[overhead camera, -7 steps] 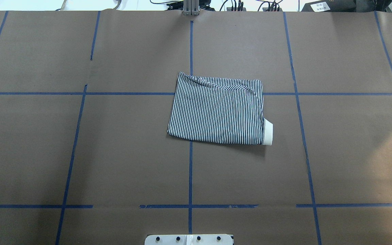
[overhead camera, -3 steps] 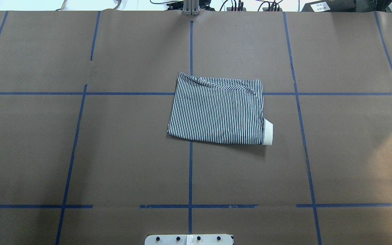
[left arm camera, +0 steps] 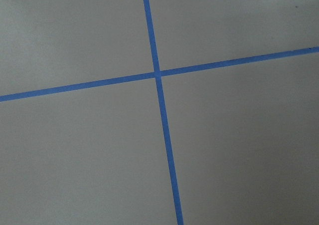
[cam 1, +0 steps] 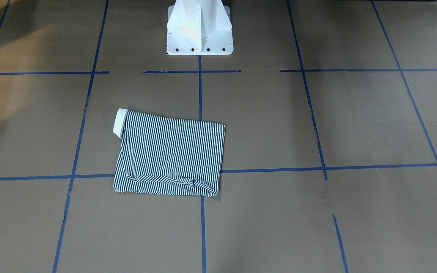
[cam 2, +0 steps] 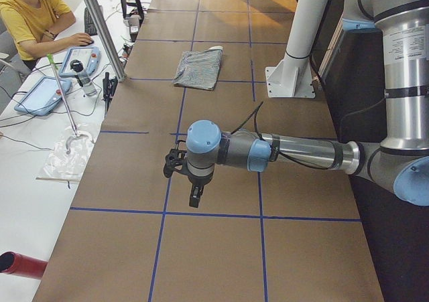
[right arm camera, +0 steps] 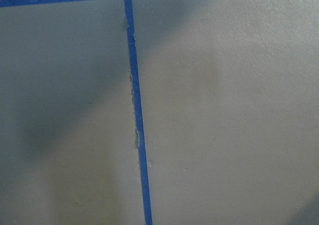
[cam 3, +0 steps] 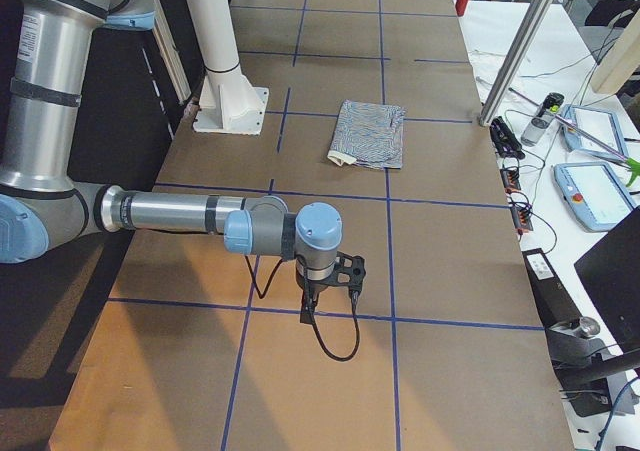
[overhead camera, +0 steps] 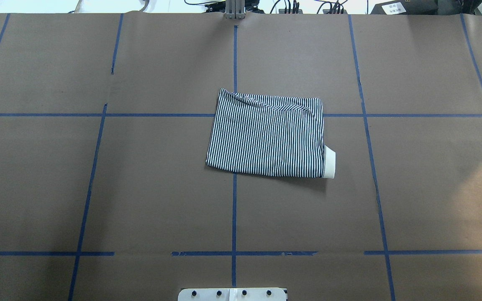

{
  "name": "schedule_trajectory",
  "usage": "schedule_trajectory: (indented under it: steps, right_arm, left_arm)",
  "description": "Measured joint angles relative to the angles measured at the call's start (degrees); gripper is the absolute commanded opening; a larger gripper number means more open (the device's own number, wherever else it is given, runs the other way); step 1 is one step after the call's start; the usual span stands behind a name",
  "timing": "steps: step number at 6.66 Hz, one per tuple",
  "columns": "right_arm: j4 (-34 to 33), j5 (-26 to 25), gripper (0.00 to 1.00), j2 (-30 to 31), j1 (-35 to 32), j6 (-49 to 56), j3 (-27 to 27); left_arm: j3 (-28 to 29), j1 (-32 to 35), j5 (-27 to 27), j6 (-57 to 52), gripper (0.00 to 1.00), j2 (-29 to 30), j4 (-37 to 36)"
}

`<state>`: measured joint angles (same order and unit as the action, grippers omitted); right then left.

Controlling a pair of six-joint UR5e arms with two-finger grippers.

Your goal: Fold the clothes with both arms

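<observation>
The clothes, a navy-and-white striped shirt folded into a compact rectangle, lie flat on the brown paper near the table's middle, also in the front view. A white collar sticks out at one corner. Both arms are far from it and show only in the side views. The left gripper hangs above the paper near the table's left end, the right gripper near the right end. I cannot tell whether either is open or shut. Both wrist views show only paper and blue tape.
A white pedestal base stands at the robot's side of the table. A person sits at a side bench with tablets and cables. A metal post rises at the far table edge. Blue tape lines grid the paper.
</observation>
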<state>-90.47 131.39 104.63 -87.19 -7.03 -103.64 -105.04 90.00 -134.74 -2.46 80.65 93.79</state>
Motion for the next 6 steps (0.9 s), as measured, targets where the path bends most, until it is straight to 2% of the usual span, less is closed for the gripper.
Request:
schedule_trajectory:
  steps: [6]
  right_arm:
    - [-0.13, 0.00, 1.00, 0.12, 0.08, 0.00, 0.16]
  left_arm:
    - [0.56, -0.09, -0.01, 0.00, 1.00, -0.23, 0.03]
